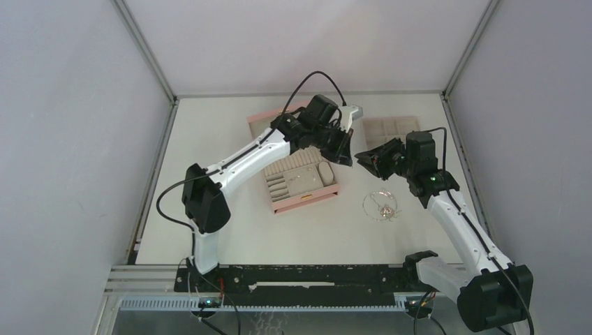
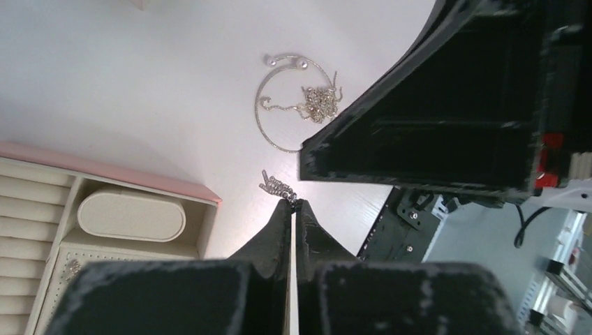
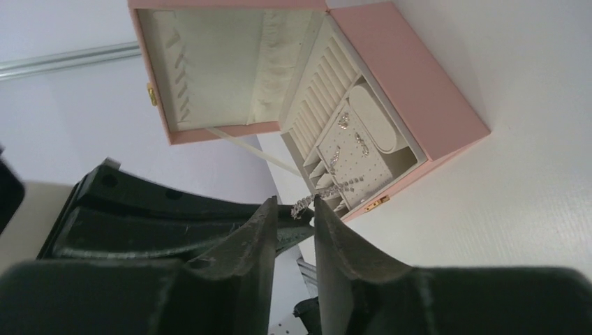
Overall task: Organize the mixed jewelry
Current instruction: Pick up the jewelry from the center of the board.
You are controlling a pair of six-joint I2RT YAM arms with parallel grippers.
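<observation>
Top: thin silver necklace [image 1: 380,204] lies looped on table [image 1: 209,139], right of pink box [image 1: 307,201].
Left wrist: left gripper [image 2: 293,202] pinches short sparkly chain piece [image 2: 277,185].
Right wrist: right gripper [image 3: 292,204] narrowly parted, contact with chain piece unclear; earrings [image 3: 349,136] inside pink box.

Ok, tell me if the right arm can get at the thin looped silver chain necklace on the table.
Probably yes. The thin looped silver chain necklace lies uncovered on the white table close to the right fingers, which look open; the left fingers sit farther off and do not block it.
</observation>
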